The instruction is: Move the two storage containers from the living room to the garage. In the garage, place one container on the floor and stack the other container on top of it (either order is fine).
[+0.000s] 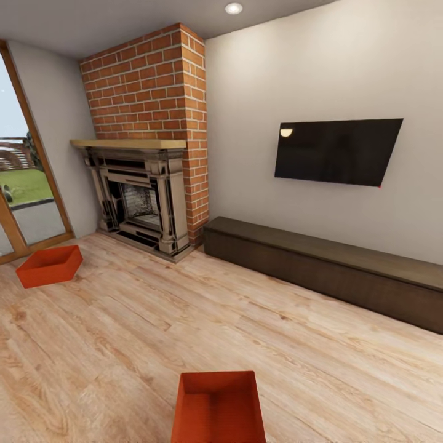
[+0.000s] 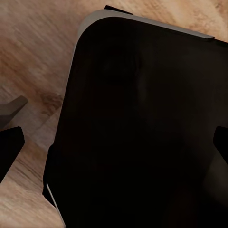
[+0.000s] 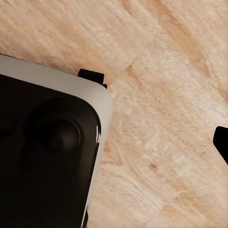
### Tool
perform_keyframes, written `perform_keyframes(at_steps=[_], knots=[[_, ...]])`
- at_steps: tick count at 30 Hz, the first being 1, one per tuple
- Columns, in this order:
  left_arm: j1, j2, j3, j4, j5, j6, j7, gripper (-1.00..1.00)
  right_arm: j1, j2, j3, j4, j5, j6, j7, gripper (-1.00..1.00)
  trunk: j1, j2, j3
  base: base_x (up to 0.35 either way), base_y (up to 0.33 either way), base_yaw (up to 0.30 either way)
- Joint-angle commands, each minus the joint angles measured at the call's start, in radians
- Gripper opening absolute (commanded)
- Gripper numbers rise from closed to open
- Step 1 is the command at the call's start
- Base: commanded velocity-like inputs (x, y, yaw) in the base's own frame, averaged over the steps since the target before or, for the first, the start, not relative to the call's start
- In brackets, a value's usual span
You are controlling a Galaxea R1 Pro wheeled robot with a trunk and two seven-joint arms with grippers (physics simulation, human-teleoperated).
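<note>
1. living room, head view: two red-orange storage containers sit open-topped on the light wood-plank floor, well apart from each other.
2. the near container lies at the floor's front edge of the view, roughly centred, its far wall and inner base showing, its near end cut off by the frame.
3. the far container rests near the floor's far left corner, turned at an angle, just beside the wood-framed glass door and to the left of the fireplace hearth.
4. the red brick fireplace rises against the back wall, a pale mantel across it and a dark firebox below.
5. right of the bricks, a black wall tv hangs above a long dark low cabinet that runs along the wall's foot.
6. a round ceiling light glows overhead.
7. left wrist view: a dark rounded robot body panel over plank flooring; dark finger tips show at both side edges, parted with nothing between them.
8. right wrist view: a dark panel with a pale rim over the planks; one dark finger tip shows at the frame edge, and whether these fingers are released or clenched cannot be told.
</note>
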Motion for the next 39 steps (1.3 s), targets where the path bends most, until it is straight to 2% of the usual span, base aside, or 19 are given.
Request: perform_keyframes(at_steps=[1, 39], knots=[[0.0, 0.0, 0.001, -0.001, 0.004, -0.002, 0.001, 1.0, -0.001, 0.0, 0.008, 0.001, -0.009, -0.004, 0.002, 1.0, 0.0, 0.0, -0.002, 0.0, 0.0, 0.0], [0.0, 0.0, 0.001, -0.001, 0.004, -0.002, 0.001, 1.0, -0.001, 0.001, 0.009, 0.001, -0.007, -0.009, -0.004, 1.0, 0.0, 0.0, -0.063, 0.0, 0.0, 0.0]])
